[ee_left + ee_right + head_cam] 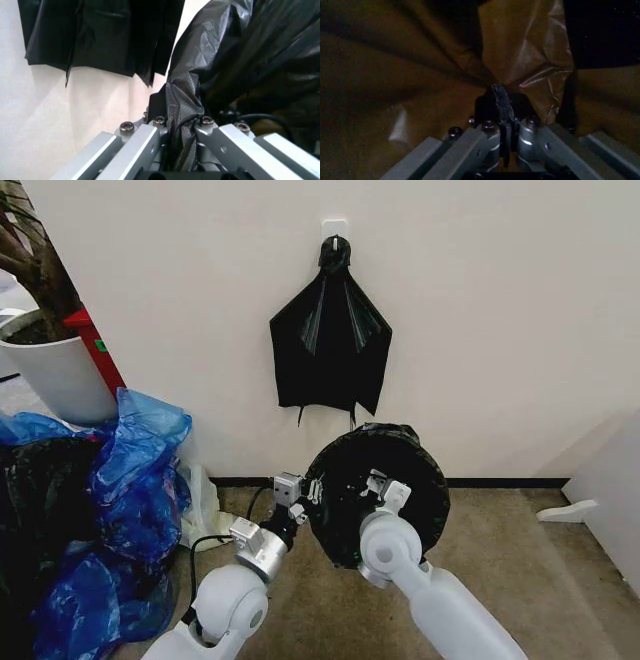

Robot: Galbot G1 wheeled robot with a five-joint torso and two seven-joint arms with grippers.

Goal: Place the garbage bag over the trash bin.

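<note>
The glossy black garbage bag [400, 455] is stretched into a round, drum-like shape in the middle of the head view, its dark opening facing me. The trash bin is hidden; no white bucket surface shows under the film. My left gripper [298, 502] sits at the bag's left rim. In the left wrist view it [182, 137] is shut on a bunched strip of the black bag [220, 56]. My right gripper [383, 488] reaches into the opening. Seen from the right wrist, that gripper [501, 108] is shut on a dark fold of the bag [530, 48], which glows amber around it.
A fan-shaped black bunch [330, 345] hangs from a wall hook just above the bag. Crumpled blue plastic bags [130, 480] pile up at the left, with a white planter pot [55, 375] behind them. A white piece [565, 512] lies on the carpet at the right.
</note>
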